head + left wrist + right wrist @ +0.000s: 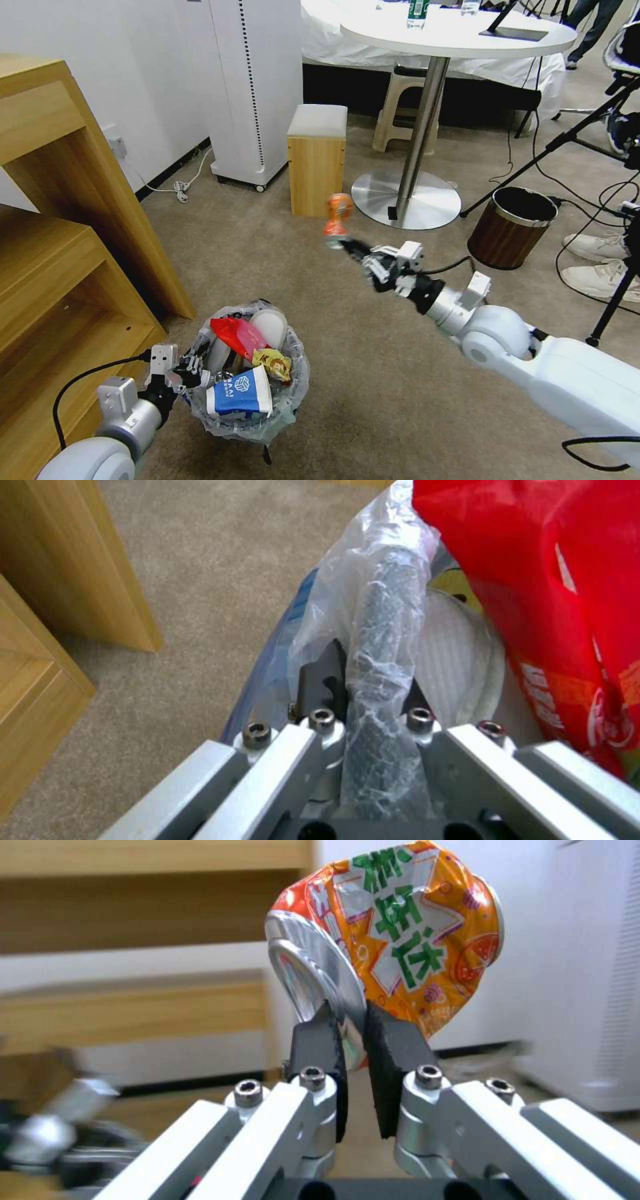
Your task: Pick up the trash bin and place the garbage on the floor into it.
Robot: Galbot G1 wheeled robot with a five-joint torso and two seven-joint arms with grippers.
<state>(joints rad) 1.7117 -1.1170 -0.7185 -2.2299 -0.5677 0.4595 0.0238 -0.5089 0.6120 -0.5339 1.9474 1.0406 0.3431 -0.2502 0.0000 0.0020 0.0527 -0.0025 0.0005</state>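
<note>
Above the carpet, well out in front of the robot, the right gripper [341, 241] is clenched on one crushed orange can [338, 215], pinching its bent rim in the right wrist view, the can's long axis standing up from the fingertips. The trash bin [248, 375] lies lower and to the robot's left of that can, nearer the robot's body; the left gripper [195, 368] is clamped on its bag-wrapped rim [383, 645]. The can, judged from here, must travel leftward and back toward the bin's mouth. Inside sit one red wrapper [235, 335], one yellow wrapper [272, 363] and one blue-white carton [240, 394].
</note>
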